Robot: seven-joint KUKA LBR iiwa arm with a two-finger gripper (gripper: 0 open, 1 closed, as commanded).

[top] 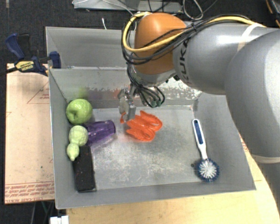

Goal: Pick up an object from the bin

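My gripper (128,112) hangs low near the back middle of the bin, its grey fingers pointing down just left of an orange ridged plastic thing (143,125) that lies on the bin floor. The fingertips stand beside the orange thing's left edge, and a bit of orange shows between them. A purple translucent cup (101,131) lies on its side a little to the left of the gripper.
Along the left wall lie a green apple (79,111), a pale green gourd-shaped toy (76,140) and a black block (84,169). A blue-and-white brush (202,150) rests at the right. The arm and its orange cover hang above the bin's back.
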